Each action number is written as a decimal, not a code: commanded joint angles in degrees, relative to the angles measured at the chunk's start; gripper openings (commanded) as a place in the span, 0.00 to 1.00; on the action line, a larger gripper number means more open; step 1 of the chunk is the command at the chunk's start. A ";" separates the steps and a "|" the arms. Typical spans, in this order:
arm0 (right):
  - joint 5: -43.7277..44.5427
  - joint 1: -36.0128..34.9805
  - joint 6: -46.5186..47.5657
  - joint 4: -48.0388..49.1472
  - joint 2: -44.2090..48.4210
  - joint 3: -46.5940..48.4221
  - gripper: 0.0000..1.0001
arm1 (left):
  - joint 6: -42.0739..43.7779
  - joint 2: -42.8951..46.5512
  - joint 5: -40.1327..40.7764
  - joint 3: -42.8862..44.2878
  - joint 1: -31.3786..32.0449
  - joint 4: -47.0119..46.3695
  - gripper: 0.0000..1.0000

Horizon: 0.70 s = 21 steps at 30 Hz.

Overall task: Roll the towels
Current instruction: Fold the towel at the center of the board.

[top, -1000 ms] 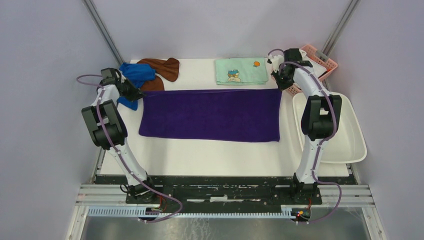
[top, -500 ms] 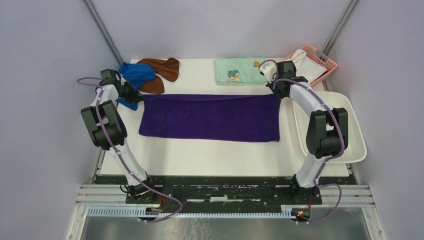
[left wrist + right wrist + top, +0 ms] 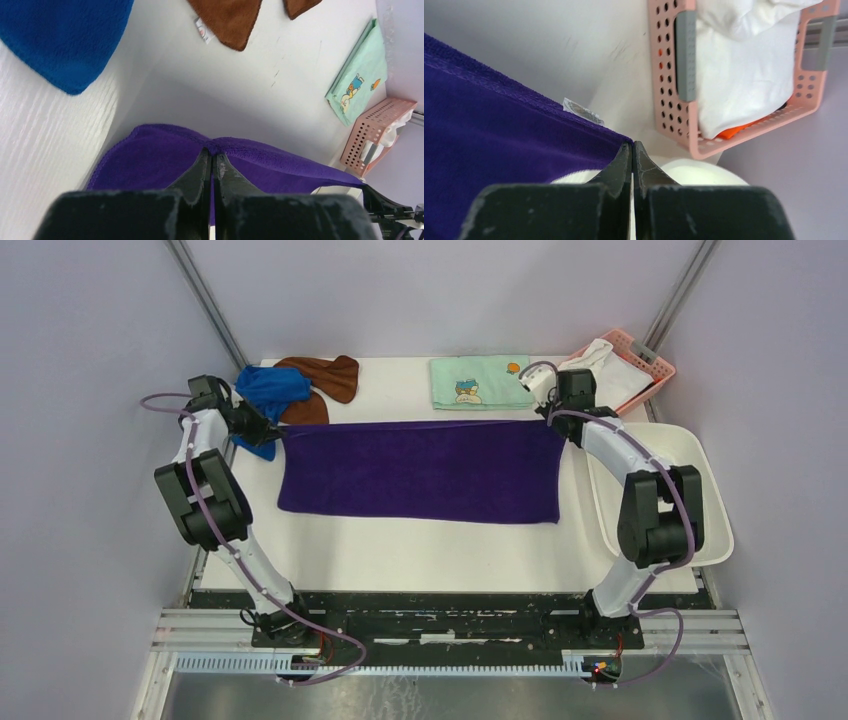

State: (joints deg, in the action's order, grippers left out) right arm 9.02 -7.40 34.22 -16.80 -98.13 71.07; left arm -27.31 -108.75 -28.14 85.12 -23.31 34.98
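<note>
purple towel (image 3: 420, 472): spread mid-table, far edge lifted | blue towel (image 3: 270, 388): crumpled far-left | brown towel (image 3: 325, 375): touching it

Bare table (image 3: 420, 545) is lying open in front of the purple towel (image 3: 420, 472). Behind it, the blue towel (image 3: 272, 386), brown towel (image 3: 325, 373) and green towel (image 3: 480, 383) are crowding the far strip, leaving 1 gap. The pink basket (image 3: 660, 368) and white tub (image 3: 712, 510) are blocking the right.
</note>
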 commanded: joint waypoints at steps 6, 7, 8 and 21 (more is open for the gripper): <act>6.28 0.59 4.34 9.93 -7.24 8.11 0.01 | -1.08 -7.57 -3.96 12.53 0.54 -1.59 0.03; 6.42 0.56 4.44 10.54 -7.71 8.55 0.01 | -1.28 -8.62 -4.16 13.66 0.61 -1.53 0.03; 6.40 0.55 4.44 10.85 -8.16 8.98 0.01 | -1.41 -9.33 -4.25 14.74 0.74 -1.32 0.03; 3.52 0.25 3.21 6.43 -3.43 3.67 0.01 | 2.51 -5.61 0.33 11.22 1.02 2.32 0.03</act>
State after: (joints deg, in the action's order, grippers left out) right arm 11.84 -7.40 37.80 -9.52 -106.54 77.10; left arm -27.31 -118.85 -31.03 97.95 -21.61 36.23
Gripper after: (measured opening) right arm 0.013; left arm 0.044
